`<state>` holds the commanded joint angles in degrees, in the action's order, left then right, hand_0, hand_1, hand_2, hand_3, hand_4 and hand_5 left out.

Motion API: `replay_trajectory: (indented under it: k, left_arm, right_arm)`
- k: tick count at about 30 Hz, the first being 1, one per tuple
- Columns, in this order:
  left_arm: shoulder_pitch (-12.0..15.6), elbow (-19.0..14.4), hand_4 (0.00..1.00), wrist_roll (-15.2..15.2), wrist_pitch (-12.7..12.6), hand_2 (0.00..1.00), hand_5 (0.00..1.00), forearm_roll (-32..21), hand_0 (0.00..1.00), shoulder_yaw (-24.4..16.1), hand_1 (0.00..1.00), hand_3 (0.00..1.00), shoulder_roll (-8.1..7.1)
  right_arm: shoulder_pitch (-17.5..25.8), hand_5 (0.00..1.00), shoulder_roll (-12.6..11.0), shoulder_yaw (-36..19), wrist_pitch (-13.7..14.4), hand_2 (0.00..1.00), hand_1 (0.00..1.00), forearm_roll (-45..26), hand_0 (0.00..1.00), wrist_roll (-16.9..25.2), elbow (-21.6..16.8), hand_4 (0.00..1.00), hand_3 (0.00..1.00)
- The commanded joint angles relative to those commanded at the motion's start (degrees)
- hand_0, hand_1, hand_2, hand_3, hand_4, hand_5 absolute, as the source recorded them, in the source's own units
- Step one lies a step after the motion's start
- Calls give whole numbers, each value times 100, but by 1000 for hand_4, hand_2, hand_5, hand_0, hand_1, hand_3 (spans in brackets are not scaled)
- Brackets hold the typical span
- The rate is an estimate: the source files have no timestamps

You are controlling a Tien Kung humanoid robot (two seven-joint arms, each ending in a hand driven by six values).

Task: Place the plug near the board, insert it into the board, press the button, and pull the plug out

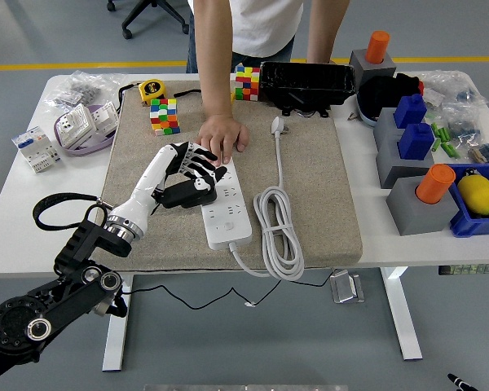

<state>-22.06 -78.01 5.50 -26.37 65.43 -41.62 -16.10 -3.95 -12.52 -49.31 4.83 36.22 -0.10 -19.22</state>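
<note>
Board [225, 205]: a white power strip lying lengthwise on the tan mat [310, 195], its far end under a person's hand, its near end bare.
Left hand [187, 173]: white palm, black fingers, reaching in from the lower left over the board's far half — fingers curled down around the plug.
Plug [187, 194]: a black adapter block, held under the left hand's fingers right at the board's left edge; whether its pins sit in a socket I cannot tell, the fingers cover it.
Plug's wire [53, 204]: thin and black, looping off to the left of the board across the table [33, 220] beside the robot's forearm.
Person's hand [222, 137]: flat on the board's far end, pressing it down, touching or almost touching the robot's fingertips.
Board's own cable [279, 236]: white, coiled just right of the board, its plug end stretched away toward the far side of the mat.
Cube [164, 116]: a coloured puzzle cube beyond the board's far-left corner — well apart from it.
Right arm: only a dark fingertip in sight, at the bottom right edge.
</note>
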Motion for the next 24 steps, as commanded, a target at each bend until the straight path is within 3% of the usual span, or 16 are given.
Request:
replay_trajectory:
  k: [19, 20, 24]
  left_arm:
    - [72, -6, 783, -75, 62, 496, 399, -70, 362, -83, 435, 531, 1]
    - [74, -45, 778, -102, 81, 480, 377, -4, 267, -94, 323, 556, -6]
    - [68, -278, 778, -434, 287, 480, 377, 621, 267, -135, 323, 556, -49]
  right_arm:
    - [-5, 494, -2, -2, 2, 643, 642, 1, 603, 3, -4, 953, 553]
    - [-5, 493, -2, -2, 2, 644, 641, 2, 603, 3, -5, 953, 553]
    - [-5, 493, -6, 3, 0, 644, 641, 5, 603, 1, -3, 953, 553]
